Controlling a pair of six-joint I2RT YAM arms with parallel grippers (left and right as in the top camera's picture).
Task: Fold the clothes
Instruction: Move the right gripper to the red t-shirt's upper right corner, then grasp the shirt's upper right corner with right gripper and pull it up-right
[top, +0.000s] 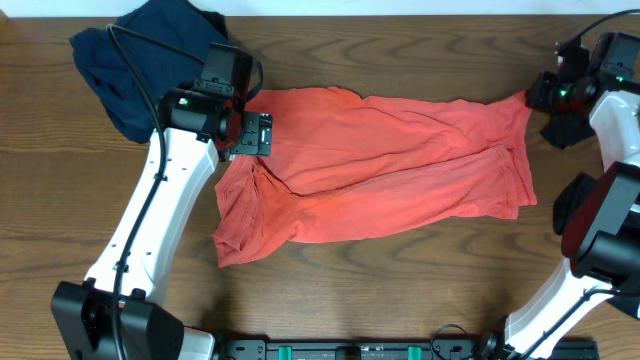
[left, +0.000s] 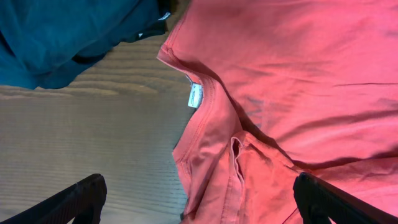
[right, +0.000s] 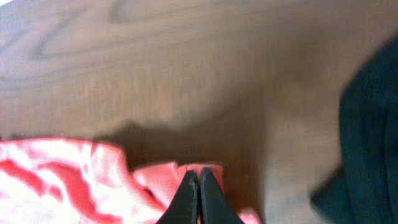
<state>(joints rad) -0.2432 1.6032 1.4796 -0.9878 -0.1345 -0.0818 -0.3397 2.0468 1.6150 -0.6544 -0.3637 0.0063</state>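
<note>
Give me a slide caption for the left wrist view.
Left hand open above the collar and white tag of the red T-shirt, navy garment alongside on the wooden table.

Brown wood-grain table (top: 400, 300) under soft, even light.

At least three pieces of cloth lie on the one wooden table (top: 400, 300): one red shirt (top: 390, 165), one dark blue garment (top: 120, 60) and dark cloth at the right. Two robot arms stand at it, one left arm (top: 150, 230) and one right arm (top: 618, 120). That makes two grippers, the left gripper (top: 252, 134) and the right gripper (top: 532, 97). Each has two black fingers (left: 81, 198), so four in all. On the red shirt I count one neck opening with one white label (left: 195, 95) sewn inside it. One black cable (top: 135, 48) shows over the dark blue garment.
</note>
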